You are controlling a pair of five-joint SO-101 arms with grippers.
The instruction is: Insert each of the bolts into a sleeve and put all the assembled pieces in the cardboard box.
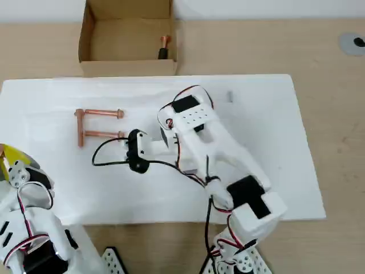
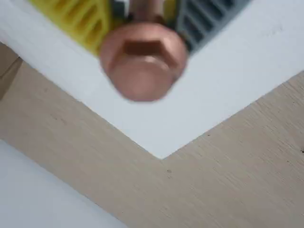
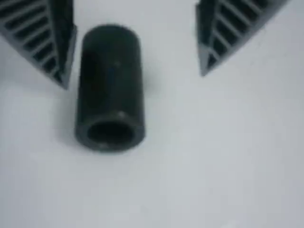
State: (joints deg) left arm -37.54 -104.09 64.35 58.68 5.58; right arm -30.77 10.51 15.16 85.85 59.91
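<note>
Sleeve (image 3: 110, 88) lies flat, bore apparently facing the spread right gripper (image 3: 134, 77).

High camera overhead, wrist cameras close over sheet (image 1: 279, 131).

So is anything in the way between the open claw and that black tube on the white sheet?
No, nothing visible. The black sleeve lies on its side on the white sheet, right between the open fingers of the right gripper, closer to one finger, with only bare sheet around it.

Black sleeve (image 3: 110, 88) lies within the spread end effector (image 3: 134, 77).
</note>
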